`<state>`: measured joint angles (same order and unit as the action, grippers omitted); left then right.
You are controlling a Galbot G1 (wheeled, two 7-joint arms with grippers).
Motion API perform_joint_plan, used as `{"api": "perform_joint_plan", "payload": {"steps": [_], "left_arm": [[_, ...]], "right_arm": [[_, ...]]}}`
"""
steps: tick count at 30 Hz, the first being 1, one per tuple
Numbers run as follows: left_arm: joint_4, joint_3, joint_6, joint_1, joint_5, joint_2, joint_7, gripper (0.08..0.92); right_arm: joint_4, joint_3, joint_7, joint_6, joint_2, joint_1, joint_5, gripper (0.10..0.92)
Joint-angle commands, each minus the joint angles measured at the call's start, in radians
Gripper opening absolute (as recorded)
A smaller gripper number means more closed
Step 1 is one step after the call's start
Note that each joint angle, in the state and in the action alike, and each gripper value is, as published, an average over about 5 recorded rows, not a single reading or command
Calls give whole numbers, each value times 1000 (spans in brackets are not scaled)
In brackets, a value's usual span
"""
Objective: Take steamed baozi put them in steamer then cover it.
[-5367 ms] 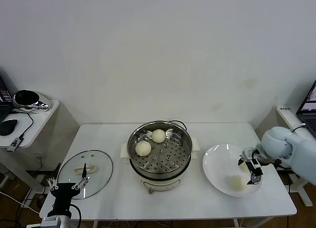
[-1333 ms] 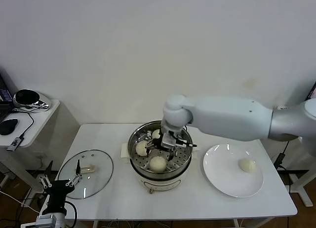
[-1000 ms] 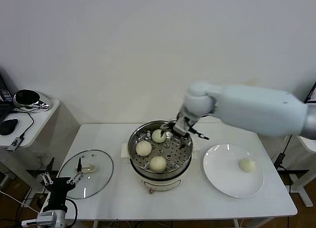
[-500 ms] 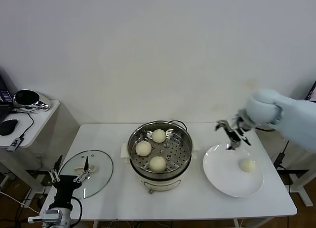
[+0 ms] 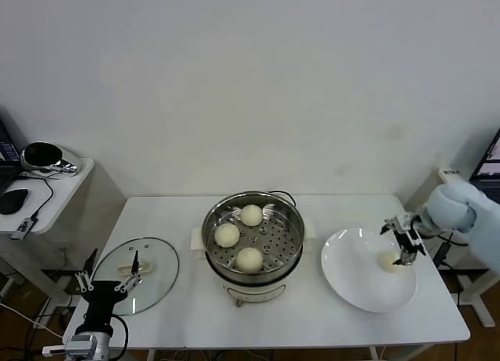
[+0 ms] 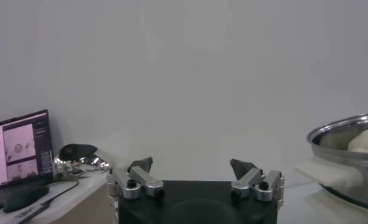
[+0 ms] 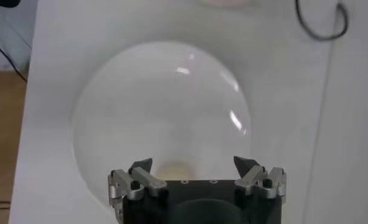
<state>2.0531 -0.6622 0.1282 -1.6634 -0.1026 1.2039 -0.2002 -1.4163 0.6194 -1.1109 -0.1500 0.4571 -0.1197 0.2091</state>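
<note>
While three smooth cream-white dough buns (image 5: 240, 236) sit on the perforated tray of the round shiny stainless-steel steamer (image 5: 253, 237) at the middle of the white table (image 5: 312, 322), the head view shows a fourth bun (image 5: 388, 261) lying on the flat white plate (image 5: 351, 279) at about 3 o'clock from the pot. Directly over that bun hangs the right gripper (image 5: 405, 244), its claw spread apart and holding nothing. At about 9 o'clock from the steamer the round clear glass lid with a cream-white oblong handle (image 5: 136, 274) lies flat on the table. Near the lid, at the table's near left corner, the left gripper (image 5: 104, 284) waits with its claw apart and empty.

From the left wrist, the left gripper (image 6: 196, 178) shows parted fingers, with the steamer's steel rim (image 6: 348, 155) farther off.

From the right wrist, the right gripper (image 7: 194, 178) stands wide over the white plate (image 7: 141, 103), the bun (image 7: 175, 171) partly hidden just beyond its body.
</note>
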Motion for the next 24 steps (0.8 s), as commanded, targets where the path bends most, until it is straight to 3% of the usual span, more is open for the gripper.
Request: {"api": "perform_joint_plan", "payload": {"steps": [1,24], "left_arm": [[3,-15,0,-10,2,3,1,823],[-12,-21,4,-3,7,8,-2,823]], "right_arm": [[186,-212,-7,50,85,-227,130,823],[319,-205,43,59,225,-185,253,823]]}}
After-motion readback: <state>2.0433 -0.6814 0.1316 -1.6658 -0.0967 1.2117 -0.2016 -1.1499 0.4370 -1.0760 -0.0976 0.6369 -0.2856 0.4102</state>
